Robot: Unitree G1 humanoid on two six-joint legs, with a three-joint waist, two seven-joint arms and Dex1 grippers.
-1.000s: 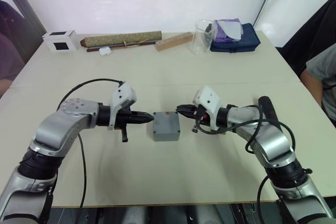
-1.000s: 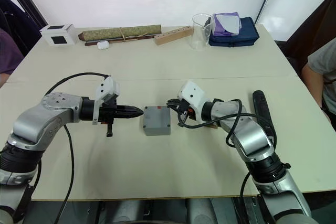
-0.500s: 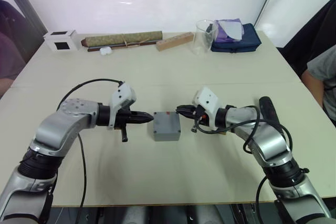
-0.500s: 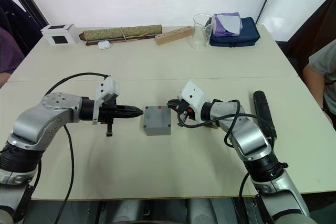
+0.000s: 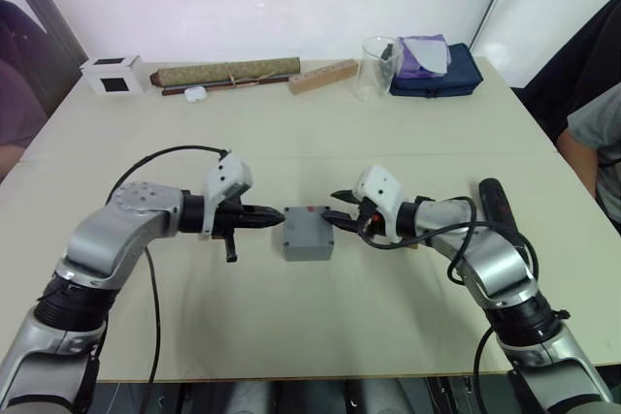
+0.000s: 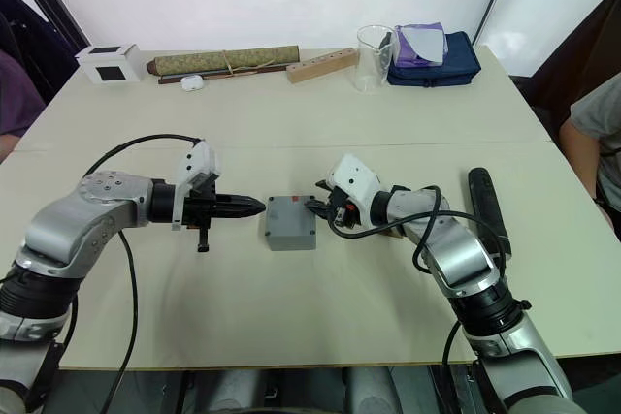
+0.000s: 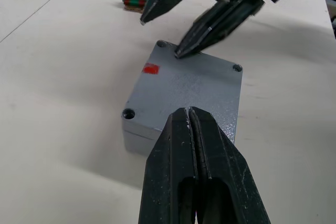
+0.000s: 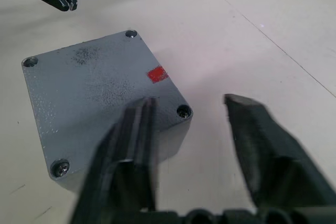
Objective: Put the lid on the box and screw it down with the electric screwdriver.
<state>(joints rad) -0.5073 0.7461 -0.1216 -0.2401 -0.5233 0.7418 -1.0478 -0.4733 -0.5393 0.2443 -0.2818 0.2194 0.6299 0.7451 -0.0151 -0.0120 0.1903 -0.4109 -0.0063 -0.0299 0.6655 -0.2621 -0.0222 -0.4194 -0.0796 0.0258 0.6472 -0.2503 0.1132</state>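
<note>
The box [image 5: 308,232] is sitting mid-worktop [image 5: 291,327], its lid [image 7: 189,85] already lying on top. The closed left tool [image 5: 275,219] is bracing one side; the partly open right tool [image 5: 335,221] is touching the other, probably steadying it.

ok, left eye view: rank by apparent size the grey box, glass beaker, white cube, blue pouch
1. blue pouch
2. grey box
3. glass beaker and white cube: look alike, unranked.
The box sits nearer the camera, so its rank is unsure.

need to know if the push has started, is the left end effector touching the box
Cannot tell. In the left wrist view the shut left end effector overlaps the box, hiding any gap. In the left eye view its tip sits at the box's edge.
</note>
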